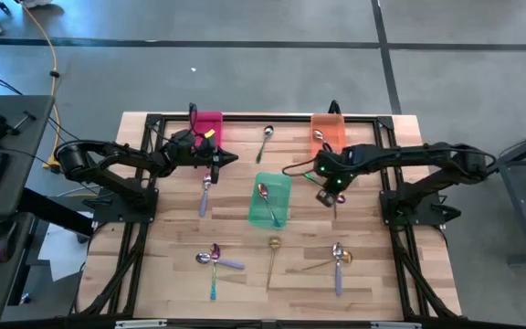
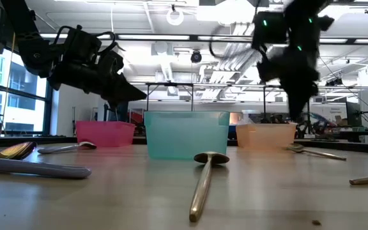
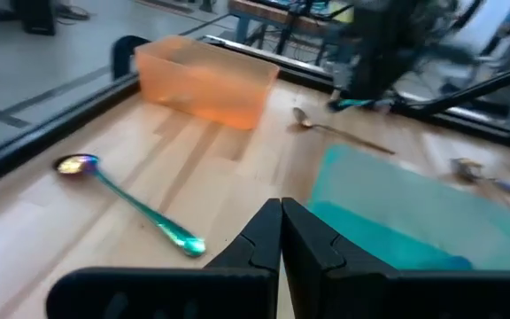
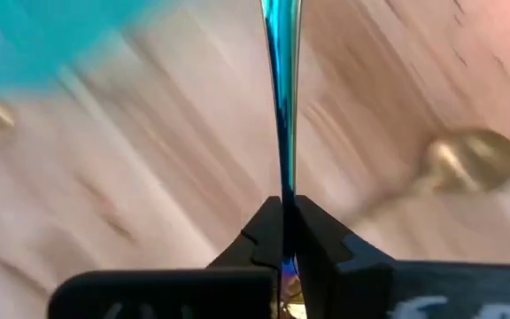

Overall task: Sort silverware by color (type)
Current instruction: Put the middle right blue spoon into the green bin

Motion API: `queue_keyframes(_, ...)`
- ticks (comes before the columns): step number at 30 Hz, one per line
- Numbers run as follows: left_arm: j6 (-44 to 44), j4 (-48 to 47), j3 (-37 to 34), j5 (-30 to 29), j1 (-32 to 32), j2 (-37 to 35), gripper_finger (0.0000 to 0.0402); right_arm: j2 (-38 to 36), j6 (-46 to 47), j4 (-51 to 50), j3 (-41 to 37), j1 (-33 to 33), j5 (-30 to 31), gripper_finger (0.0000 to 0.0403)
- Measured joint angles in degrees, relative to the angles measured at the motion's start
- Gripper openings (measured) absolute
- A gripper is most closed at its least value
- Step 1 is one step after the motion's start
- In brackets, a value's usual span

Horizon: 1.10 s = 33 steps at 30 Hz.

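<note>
Left arm extended inward over table, left gripper (image 1: 227,160) raised, fingers (image 3: 264,232) pressed together, nothing held. Right arm extended inward, right gripper (image 1: 332,198) angled downward, fingers clamped on teal-handled spoon (image 4: 281,97).

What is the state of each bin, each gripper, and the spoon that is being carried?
Right gripper: shut on a teal-handled spoon, lifted off the table.
Left gripper: shut, holding nothing.
Green bin: upright, a spoon inside.
Orange bin: upright, a spoon inside.
Pink bin: upright, contents hidden.
</note>
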Motion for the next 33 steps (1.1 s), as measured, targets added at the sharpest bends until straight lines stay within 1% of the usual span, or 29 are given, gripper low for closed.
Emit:
queue_keyframes(2,0.43,-0.34,0.00,-1.72,0.02,0.00,0.0000,0.33,6.03,2.24,2.64,1.31,-0.59,0.0001)
queue_keyframes(6,1.27,-0.16,0.00,-2.94,0.15,0.00,0.0000,2.45,17.02,13.81,7.41,4.01,-0.71,0.0000)
queue_keyframes(9,1.42,-0.18,0.00,-3.98,0.13,0.00,0.0000,5.71,23.75,22.55,10.26,5.73,-0.01,0.0000)
queue_keyframes(11,1.40,-0.22,0.00,-4.81,0.15,0.01,0.0000,8.65,27.40,25.16,11.90,6.56,0.07,0.0000)
queue_keyframes(16,1.40,-0.20,0.00,-4.98,0.15,0.00,0.0000,16.31,31.67,30.49,15.26,7.93,-0.25,0.0000)
queue_keyframes(20,1.39,-0.23,0.00,-4.98,0.13,0.00,0.0000,20.82,34.08,31.09,16.22,8.79,-0.86,0.0000)
queue_keyframes(25,1.37,-0.25,0.00,-4.96,0.13,0.02,0.0000,23.59,36.46,31.52,16.31,9.73,-0.91,0.0000)
queue_keyframes(33,1.26,-0.25,0.00,-4.95,0.13,0.01,0.0000,26.62,36.96,29.83,16.38,9.87,-0.89,0.0000)
